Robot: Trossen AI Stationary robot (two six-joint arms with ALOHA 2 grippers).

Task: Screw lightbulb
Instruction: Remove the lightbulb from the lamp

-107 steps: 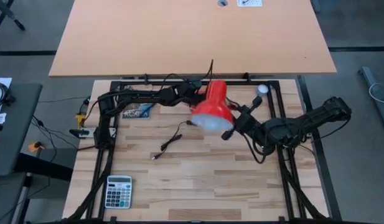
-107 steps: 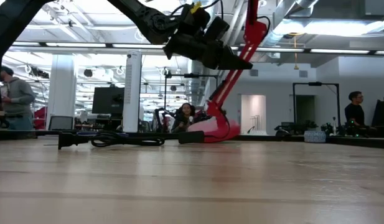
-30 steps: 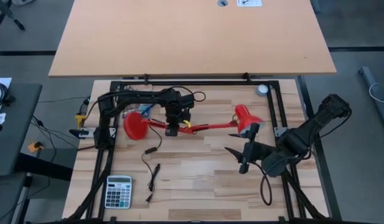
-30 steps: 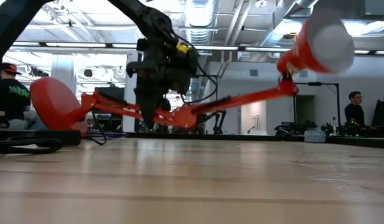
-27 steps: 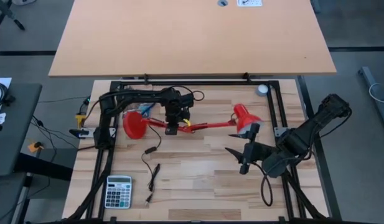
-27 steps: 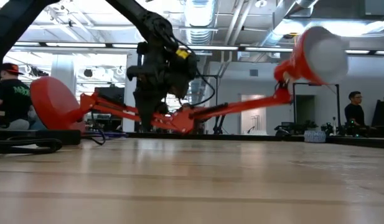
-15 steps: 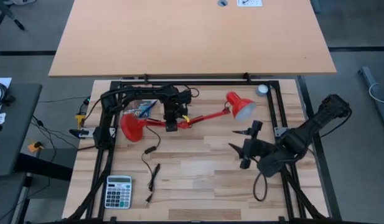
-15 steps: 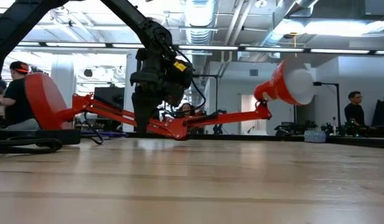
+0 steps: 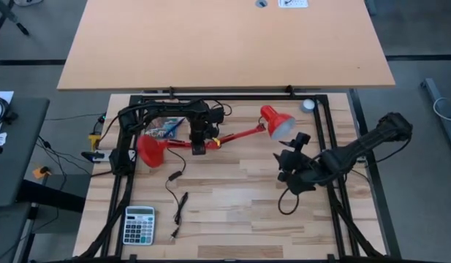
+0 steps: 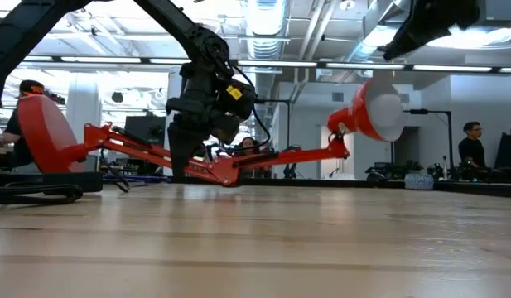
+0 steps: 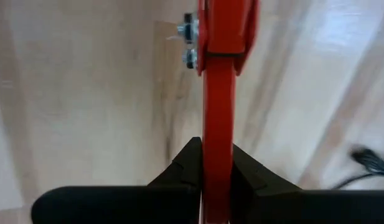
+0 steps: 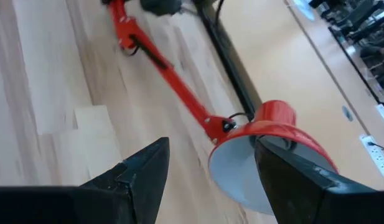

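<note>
Lamp (image 9: 210,140) lies along bench's far edge; left gripper (image 9: 199,143) clamps its arm, right gripper (image 9: 291,157) spread wide near shade (image 9: 277,122).

Calculator (image 9: 139,224) near table's (image 9: 232,219) front-left corner.

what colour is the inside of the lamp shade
White inside the lamp shade, with a red outer shell; the right wrist view shows it best.

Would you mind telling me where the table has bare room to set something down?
The near strip of the table between the calculator and the right edge is bare, past the loose cable. The far half is crowded: the red lamp lies across it, gripped by the left gripper, with the right gripper open beside its shade.
</note>
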